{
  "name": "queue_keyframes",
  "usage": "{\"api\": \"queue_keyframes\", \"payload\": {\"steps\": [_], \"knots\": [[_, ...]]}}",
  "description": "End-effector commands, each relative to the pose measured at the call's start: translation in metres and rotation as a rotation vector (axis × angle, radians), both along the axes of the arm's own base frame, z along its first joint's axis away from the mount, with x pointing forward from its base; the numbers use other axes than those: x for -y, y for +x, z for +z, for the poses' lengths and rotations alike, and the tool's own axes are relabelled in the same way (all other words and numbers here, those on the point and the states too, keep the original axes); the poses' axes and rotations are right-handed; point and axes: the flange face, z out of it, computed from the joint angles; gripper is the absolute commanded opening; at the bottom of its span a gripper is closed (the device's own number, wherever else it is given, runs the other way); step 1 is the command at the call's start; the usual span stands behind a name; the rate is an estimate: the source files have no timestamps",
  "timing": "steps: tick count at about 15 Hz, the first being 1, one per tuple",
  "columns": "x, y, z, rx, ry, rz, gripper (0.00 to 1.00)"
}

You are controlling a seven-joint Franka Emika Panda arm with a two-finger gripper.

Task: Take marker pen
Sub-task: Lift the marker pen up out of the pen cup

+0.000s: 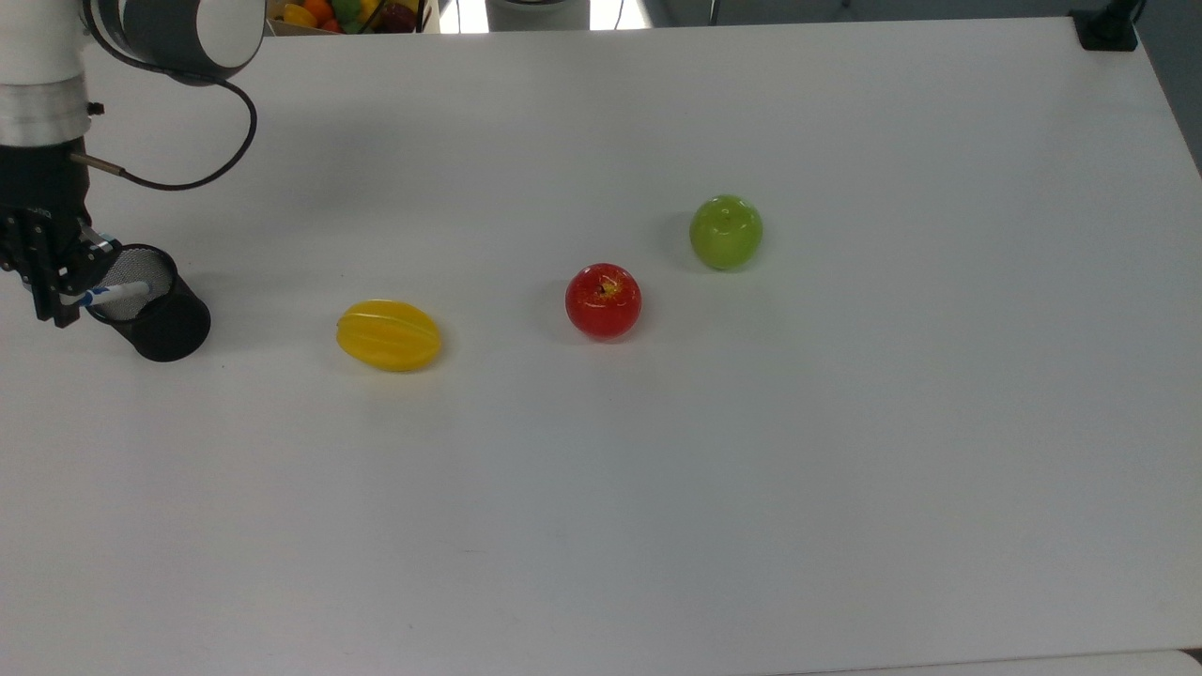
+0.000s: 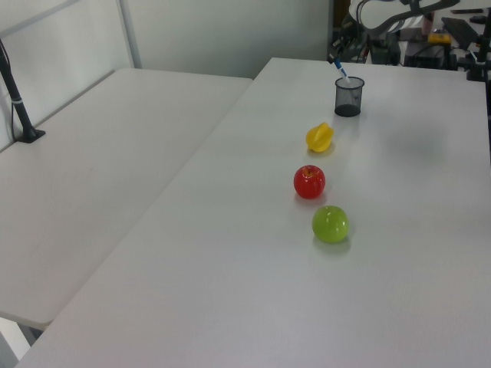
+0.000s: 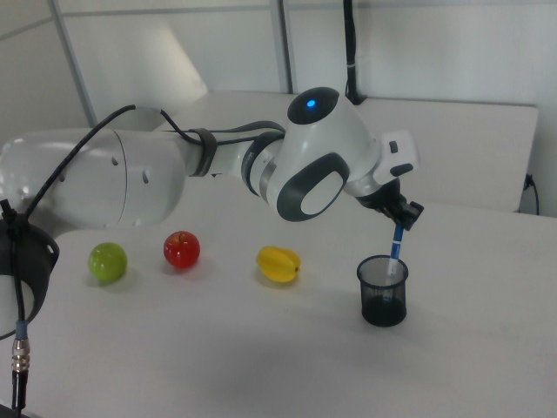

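Note:
A black mesh cup point(image 1: 161, 314) point(image 2: 349, 96) point(image 3: 382, 291) stands near the top view's left edge. The marker pen point(image 1: 116, 293) point(image 2: 341, 71) point(image 3: 396, 247) has a white barrel and a blue cap. It hangs nearly upright, cap end up, with its lower end still inside the cup's rim. My gripper point(image 1: 58, 286) point(image 3: 403, 219) is above the cup, shut on the pen's blue cap end.
On the white table point(image 1: 714, 488) a yellow starfruit point(image 1: 389, 335), a red apple point(image 1: 603, 300) and a green apple point(image 1: 726, 232) lie in a row right of the cup in the top view. A black clamp point(image 1: 1108, 28) sits at the far right corner.

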Motion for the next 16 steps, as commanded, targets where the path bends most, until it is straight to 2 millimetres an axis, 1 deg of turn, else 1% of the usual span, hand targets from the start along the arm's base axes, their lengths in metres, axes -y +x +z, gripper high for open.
{"api": "queue_keyframes", "payload": {"steps": [1,3,4,6,7,8,12,15,16], "knots": [[-0.009,-0.011,0.041,0.030,0.006,0.016,0.01],[-0.010,-0.017,0.054,0.013,0.039,0.013,0.01],[-0.013,-0.020,0.064,0.017,0.048,0.014,0.01],[-0.019,-0.028,0.090,0.028,0.075,0.015,0.02],[-0.023,-0.034,0.099,0.013,0.101,0.018,0.02],[-0.028,-0.038,0.104,-0.016,0.125,0.029,0.02],[-0.050,-0.040,0.098,-0.121,0.184,0.068,0.02],[-0.082,-0.043,0.090,-0.242,0.241,0.126,0.02],[-0.103,-0.042,0.090,-0.283,0.251,0.162,0.02]]}}
